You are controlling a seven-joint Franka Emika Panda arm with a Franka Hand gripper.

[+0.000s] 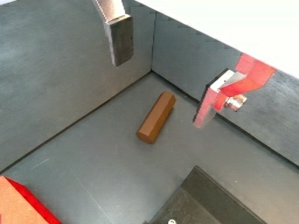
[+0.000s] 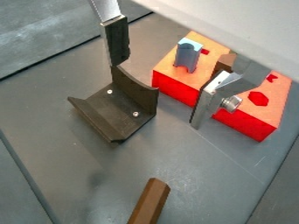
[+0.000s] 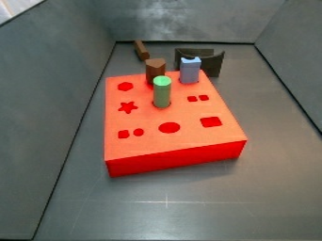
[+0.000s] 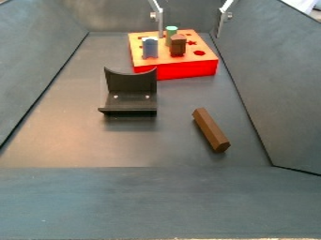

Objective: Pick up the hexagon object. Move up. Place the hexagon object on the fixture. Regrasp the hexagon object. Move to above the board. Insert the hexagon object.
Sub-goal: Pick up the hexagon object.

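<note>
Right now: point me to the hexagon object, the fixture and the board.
hexagon object (image 4: 211, 129): side view, middle of its top face, lying flat.
fixture (image 4: 129, 82): side view, upright back plate.
board (image 3: 189, 118): side view, bare top surface.

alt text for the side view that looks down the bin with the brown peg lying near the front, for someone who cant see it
The hexagon object, a slim dark brown peg, lies flat on the grey floor, untouched, beside the dark fixture. Behind them sits the red board, holding green, blue-grey and brown pegs. The gripper hangs open high above the board, only its silver fingers showing.

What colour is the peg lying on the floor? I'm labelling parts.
Dark brown hexagon object, clearest in a side view; the hand is empty.
</note>
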